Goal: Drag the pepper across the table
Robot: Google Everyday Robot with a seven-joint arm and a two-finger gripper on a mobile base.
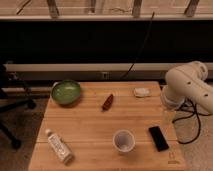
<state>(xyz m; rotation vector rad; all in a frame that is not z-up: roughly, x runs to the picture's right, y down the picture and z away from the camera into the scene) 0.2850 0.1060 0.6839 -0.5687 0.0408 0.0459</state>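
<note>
On my feed, a green bowl (66, 92) sits at the far-left corner of the table (90, 125), open side up. A small whitish obj (141, 92), can't ID it, lies by the far edge, twd the far-right corner. A pale cup (123, 141) stands upright near the near edge, a bit right of ctr. A black phone (158, 138) lies flat just beside it, twd the near-right corner. A clear bottle w/ white label (59, 146) lies on its side at the near-left corner. Off the table I see black office-chair legs (11, 107) at left and a black cable (139, 50) running down the dark back wall.
</note>
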